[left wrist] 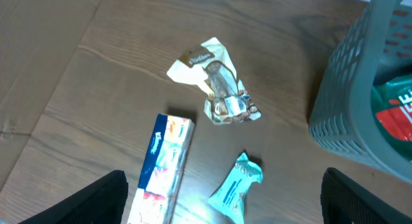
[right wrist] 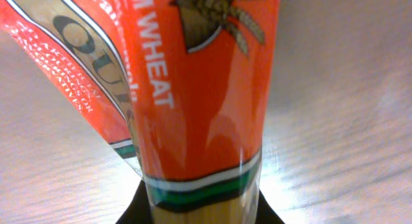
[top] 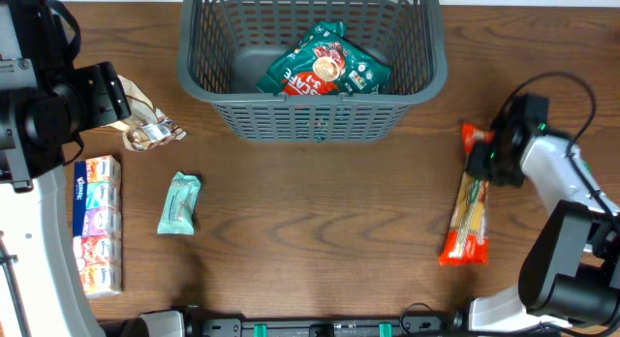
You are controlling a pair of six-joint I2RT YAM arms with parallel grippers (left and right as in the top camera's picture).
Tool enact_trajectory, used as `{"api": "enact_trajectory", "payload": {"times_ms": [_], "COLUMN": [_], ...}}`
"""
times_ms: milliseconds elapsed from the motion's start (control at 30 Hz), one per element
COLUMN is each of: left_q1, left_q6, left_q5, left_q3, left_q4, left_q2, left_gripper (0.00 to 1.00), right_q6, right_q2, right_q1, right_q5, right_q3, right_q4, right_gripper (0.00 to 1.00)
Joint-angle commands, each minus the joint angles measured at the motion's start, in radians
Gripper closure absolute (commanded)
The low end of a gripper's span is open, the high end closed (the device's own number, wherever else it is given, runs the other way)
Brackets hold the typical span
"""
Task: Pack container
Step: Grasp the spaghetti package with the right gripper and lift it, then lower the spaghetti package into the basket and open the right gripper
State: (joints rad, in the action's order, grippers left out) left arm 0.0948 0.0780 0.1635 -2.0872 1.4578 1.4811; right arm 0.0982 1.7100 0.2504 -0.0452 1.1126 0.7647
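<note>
The container, a dark grey slotted basket (top: 310, 112), stands at the back centre and holds a green and red coffee bag (top: 325, 71). Its corner shows in the left wrist view (left wrist: 357, 102). My right gripper (top: 481, 161) is shut on the upper end of an orange pasta pack (top: 468, 226), which lies on the table right of the basket. The pack fills the right wrist view (right wrist: 206, 89), between the two fingers. My left gripper (top: 105, 93) is open and empty, held above the table's left side; its fingers frame the left wrist view (left wrist: 222, 185).
On the left lie a crumpled beige wrapper (top: 145, 126) (left wrist: 219, 89), a teal packet (top: 179, 203) (left wrist: 235, 188) and a long tissue pack (top: 97, 226) (left wrist: 164, 166). The table's right edge is close to the right arm.
</note>
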Motion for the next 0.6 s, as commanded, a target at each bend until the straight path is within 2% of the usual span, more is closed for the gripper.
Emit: {"api": "enact_trajectory", "payload": {"times_ms": [0,67,200,300,433,567], "left_q1": [-0.003,-0.003,-0.003,-0.003,-0.003,-0.003], "left_q6": [0.004,0.004,0.004,0.004,0.004,0.004], "left_q5": [0.002,0.002,0.002,0.002,0.002,0.002], "left_q3": [-0.002,-0.002,-0.002,-0.002,-0.002,-0.002], "left_q4": [0.0,0.001,0.001,0.001,0.0,0.002], "left_q2": [0.004,0.004,0.004,0.004,0.004,0.004], "left_gripper": [0.19,0.19,0.19,0.2,0.2,0.19], "right_q6": [0.0,-0.015,-0.134,-0.235,-0.472,-0.65], "right_q2": [-0.106,-0.132,-0.143,-0.139,-0.139,-0.135], "right_q1": [-0.005,-0.016,-0.066,-0.133,-0.281,-0.455], "right_q5": [-0.093,-0.101,-0.133,-0.167,-0.201,-0.176], "right_q3": [0.267,0.426,0.742,0.916,1.051,1.078], "right_q4": [0.023,0.064,0.154,0.182,0.159,0.054], "right_gripper": [0.99,0.99,0.99,0.98,0.99,0.99]}}
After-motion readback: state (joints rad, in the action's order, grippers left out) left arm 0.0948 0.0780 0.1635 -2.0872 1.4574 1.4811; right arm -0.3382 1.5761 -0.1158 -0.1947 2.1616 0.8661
